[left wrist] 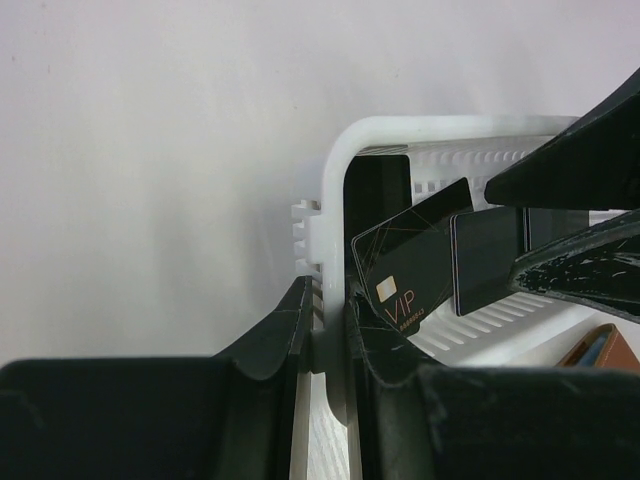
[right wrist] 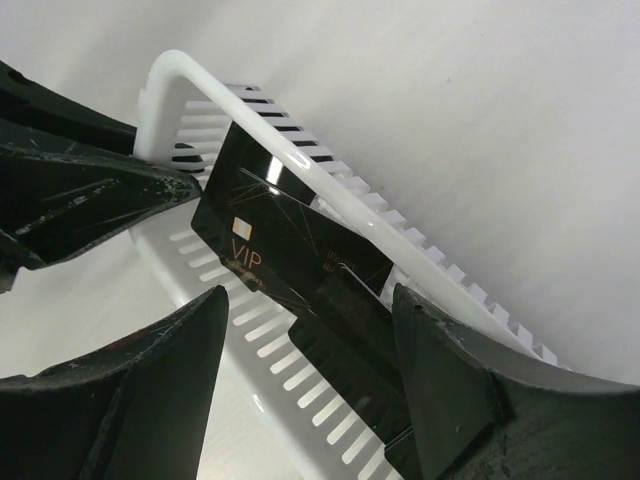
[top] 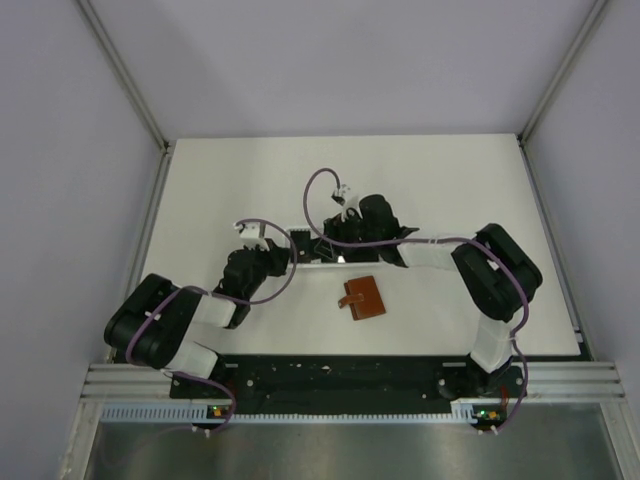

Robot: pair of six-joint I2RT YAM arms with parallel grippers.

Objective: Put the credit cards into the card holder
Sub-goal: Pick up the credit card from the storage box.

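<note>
While the left end effector (left wrist: 325, 303) pinches the white basket (left wrist: 440, 128), the right end effector (right wrist: 308, 305) gapes empty astride the credit cards (right wrist: 280, 232). One reads "VIP".

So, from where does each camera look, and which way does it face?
Top: above and behind the arms, looking down on them, the table and the card holder.
Left wrist: on the left arm, looking past the left gripper, shut on the basket wall.
Right wrist: on the right arm, looking through the open right gripper at the cards.
Shared: both wrist views show the VIP card and basket.
</note>
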